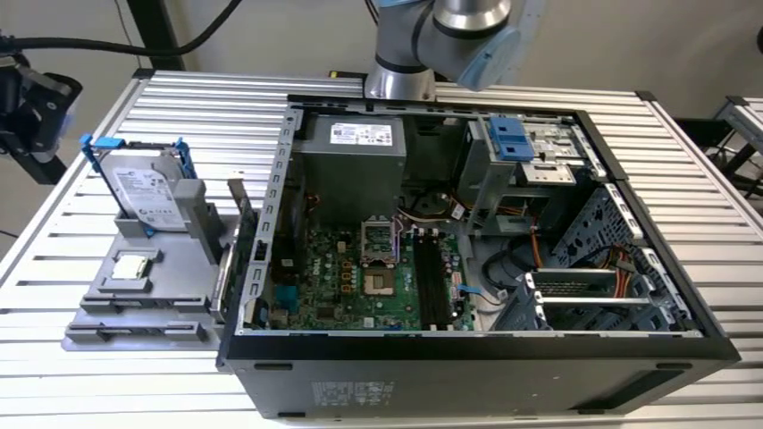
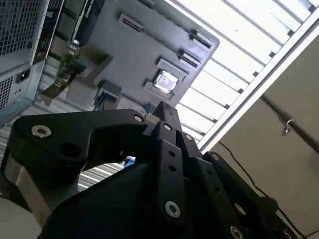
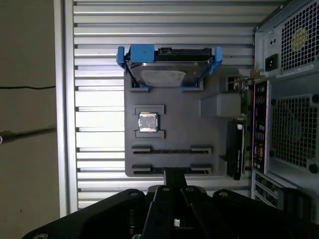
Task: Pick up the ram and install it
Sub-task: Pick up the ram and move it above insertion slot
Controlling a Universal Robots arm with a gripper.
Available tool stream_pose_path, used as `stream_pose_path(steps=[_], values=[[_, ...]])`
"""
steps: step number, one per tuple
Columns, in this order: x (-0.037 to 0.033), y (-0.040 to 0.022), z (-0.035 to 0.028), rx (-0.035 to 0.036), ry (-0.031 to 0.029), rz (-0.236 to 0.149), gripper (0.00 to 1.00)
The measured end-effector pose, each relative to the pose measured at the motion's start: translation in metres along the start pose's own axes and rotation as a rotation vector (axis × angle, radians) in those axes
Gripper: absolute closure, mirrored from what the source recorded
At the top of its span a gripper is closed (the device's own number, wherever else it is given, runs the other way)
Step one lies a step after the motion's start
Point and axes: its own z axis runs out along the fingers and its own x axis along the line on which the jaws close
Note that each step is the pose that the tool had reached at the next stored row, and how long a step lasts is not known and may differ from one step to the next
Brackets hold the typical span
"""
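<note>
While the grey tray (image 3: 184,129) holds the hard drive (image 3: 164,74), the processor chip (image 3: 148,122) and, in its end slot, the ram (image 1: 134,327), your gripper (image 3: 174,175) hangs over that end; it is closed and empty. The slatted table (image 3: 97,99) runs past the tray's outer edge, and the open case (image 1: 477,344) sits just beside it.

— How many of each do we count?
— We count one hard drive (image 1: 149,188), one processor chip (image 1: 131,265), one grey tray (image 1: 125,313), one open computer case (image 1: 477,353), one arm (image 1: 465,36), one gripper (image 2: 166,112).

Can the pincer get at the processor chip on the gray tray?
Probably yes: the processor chip lies uncovered in the gray tray, apart from the hard drive, and nothing stands between it and the pincer.
</note>
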Motion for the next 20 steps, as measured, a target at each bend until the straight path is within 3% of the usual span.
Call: stream_pose_path(steps=[10,20], values=[[-0.0006,-0.0266,-0.0011,0.0000,0.0003,0.000,1.00],[-0.0012,-0.0288,-0.0012,0.0000,0.0002,0.000,1.00]])
